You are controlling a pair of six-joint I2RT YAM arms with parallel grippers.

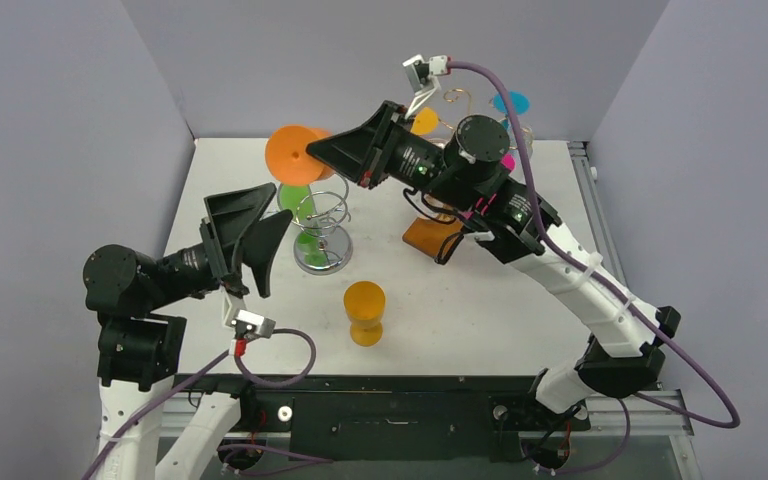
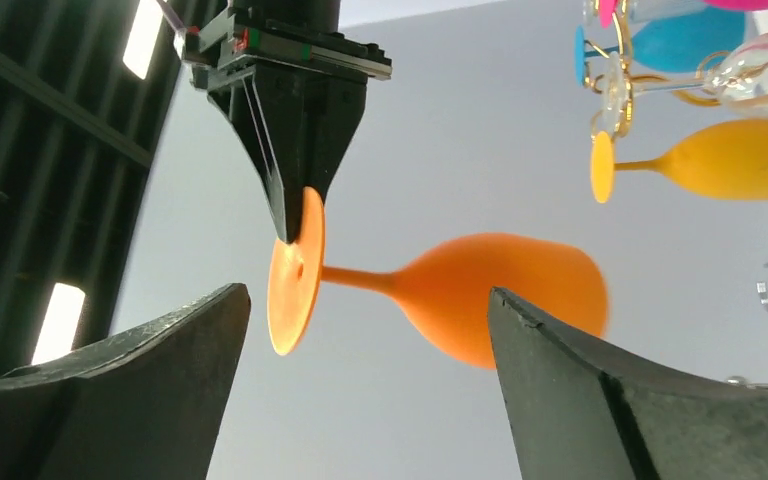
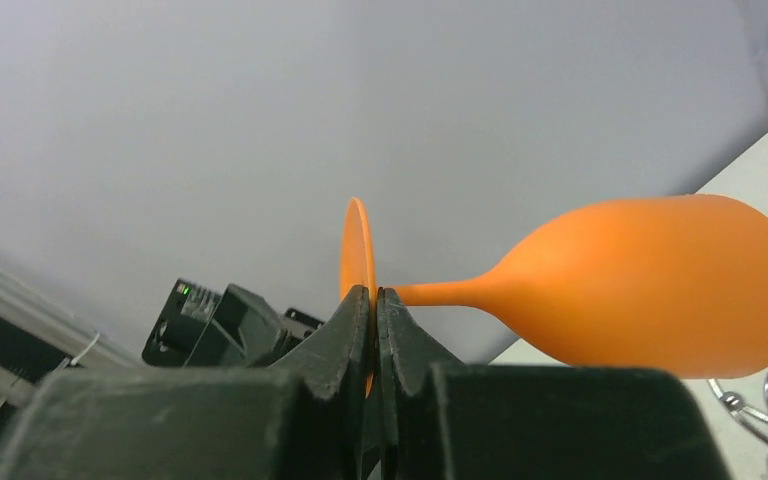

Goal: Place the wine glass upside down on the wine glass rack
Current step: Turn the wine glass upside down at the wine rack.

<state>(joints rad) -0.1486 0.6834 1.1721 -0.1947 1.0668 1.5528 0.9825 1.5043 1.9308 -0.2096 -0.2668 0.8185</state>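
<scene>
My right gripper [image 1: 312, 153] is shut on the rim of the flat foot of an orange wine glass [image 1: 295, 152], held in the air upside down above the table's back left. In the right wrist view the jaws [image 3: 374, 296] pinch the foot and the bowl [image 3: 660, 295] points right. My left gripper [image 1: 252, 232] is open and empty below the glass, fingers pointing sideways; in its wrist view the glass [image 2: 500, 295] hangs above the open fingers [image 2: 600, 390]. The gold wire rack [image 1: 457, 102] stands at the back right on a wooden base.
The rack [image 2: 615, 85] holds a yellow glass [image 2: 730, 160], a blue one [image 1: 510, 102] and a pink one. A green glass [image 1: 300, 200] sits in a spiral wire holder [image 1: 322, 240] under the orange glass. A yellow-orange glass [image 1: 364, 312] stands upright at the table's middle front.
</scene>
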